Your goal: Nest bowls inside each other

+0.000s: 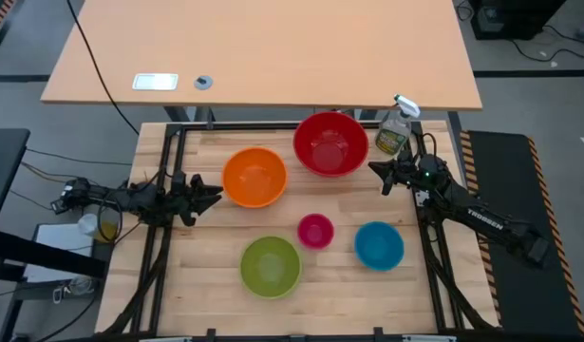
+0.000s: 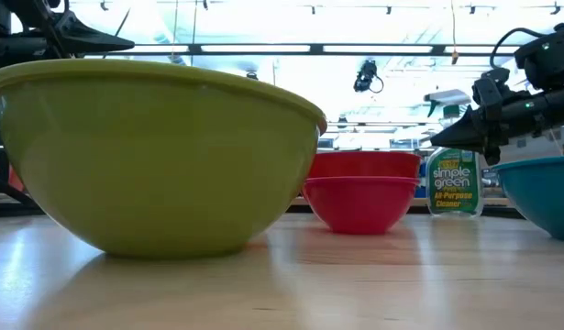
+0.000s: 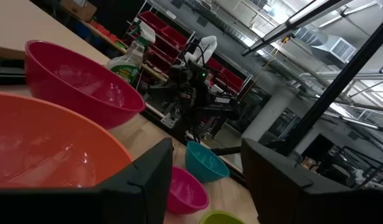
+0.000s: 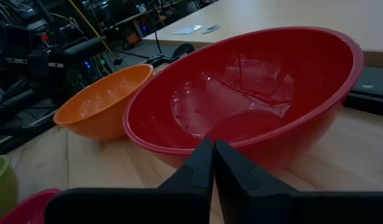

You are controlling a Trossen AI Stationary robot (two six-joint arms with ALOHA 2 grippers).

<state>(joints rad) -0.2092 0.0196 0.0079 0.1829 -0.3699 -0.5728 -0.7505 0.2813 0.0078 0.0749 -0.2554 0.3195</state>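
Five bowls stand apart on their bases on the wooden table [image 1: 206, 285]: red [image 1: 330, 143] at the far side, orange [image 1: 254, 177] to its left, pink [image 1: 315, 231] in the middle, lime green [image 1: 271, 266] near the front, blue [image 1: 379, 245] at the right. My left gripper [image 1: 214, 198] waits open at the left edge, beside the orange bowl [image 3: 48, 149]. My right gripper [image 1: 375, 169] hovers shut at the right, just off the red bowl's rim [image 4: 241, 112].
A clear spray bottle [image 1: 395, 128] with green cleaner stands at the far right, behind my right arm. A second, lighter table [image 1: 263, 47] lies beyond the far edge. Bare wood shows along the front and left of the green bowl.
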